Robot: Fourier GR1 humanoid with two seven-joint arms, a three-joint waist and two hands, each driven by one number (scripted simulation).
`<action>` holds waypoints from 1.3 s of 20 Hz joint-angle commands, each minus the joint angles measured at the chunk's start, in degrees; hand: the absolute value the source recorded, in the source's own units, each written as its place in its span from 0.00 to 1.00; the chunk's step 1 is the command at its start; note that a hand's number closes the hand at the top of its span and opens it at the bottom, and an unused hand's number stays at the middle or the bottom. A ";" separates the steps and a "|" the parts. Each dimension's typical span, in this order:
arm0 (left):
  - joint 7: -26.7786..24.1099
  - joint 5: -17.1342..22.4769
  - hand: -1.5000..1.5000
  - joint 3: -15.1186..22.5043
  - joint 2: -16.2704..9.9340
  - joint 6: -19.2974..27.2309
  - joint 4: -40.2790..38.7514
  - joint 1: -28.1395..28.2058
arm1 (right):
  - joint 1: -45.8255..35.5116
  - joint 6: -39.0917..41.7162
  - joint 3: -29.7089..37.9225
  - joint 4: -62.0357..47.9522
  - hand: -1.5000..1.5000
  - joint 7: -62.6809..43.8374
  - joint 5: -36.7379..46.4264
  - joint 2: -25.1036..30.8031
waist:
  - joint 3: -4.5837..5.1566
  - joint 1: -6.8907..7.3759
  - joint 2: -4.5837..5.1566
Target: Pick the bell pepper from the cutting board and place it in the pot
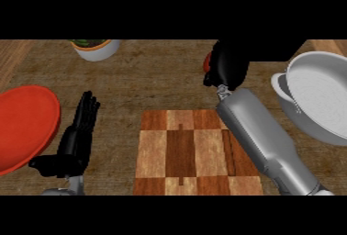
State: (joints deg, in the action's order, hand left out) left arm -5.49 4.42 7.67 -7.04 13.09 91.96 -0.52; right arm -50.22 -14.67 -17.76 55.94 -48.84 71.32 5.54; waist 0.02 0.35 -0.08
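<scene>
A checkered wooden cutting board (183,156) lies at the centre bottom with nothing on it. My right hand (227,64) is raised beyond the board's far right corner, fingers curled round a red bell pepper (207,63), of which only a small red sliver shows at the hand's left edge. The grey pot (318,96) stands at the right, upright, its pale inside showing; the right hand is to its left, apart from it. At the lower left my left hand (78,133) rests open, fingers pointing up, left of the board.
A red plate (24,126) sits at the left edge, just beside the left hand. A white planter (97,48) with green leaves stands at the back left. The right forearm (267,142) crosses the board's right side.
</scene>
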 commanded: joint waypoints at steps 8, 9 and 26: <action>-3.10 -1.48 0.50 0.58 1.11 -0.82 -0.50 3.87 | 4.71 2.87 7.28 6.96 1.00 -4.74 4.01 7.60 | -0.02 -0.27 0.01; -1.53 -0.61 0.50 -0.15 0.96 -1.06 0.98 2.96 | 5.08 5.23 7.72 10.23 1.00 -5.06 3.92 8.13 | -0.02 -0.38 -0.06; 0.07 -0.99 0.50 -2.69 1.25 -1.77 2.25 2.06 | 12.83 -3.03 25.88 -2.14 1.00 18.67 -9.09 23.12 | -0.05 0.12 0.18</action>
State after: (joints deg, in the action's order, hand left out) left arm -5.72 3.22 5.94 -5.90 11.17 93.20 1.11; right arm -38.14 -15.74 4.75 57.90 -35.48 65.38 27.02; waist -0.02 0.33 0.08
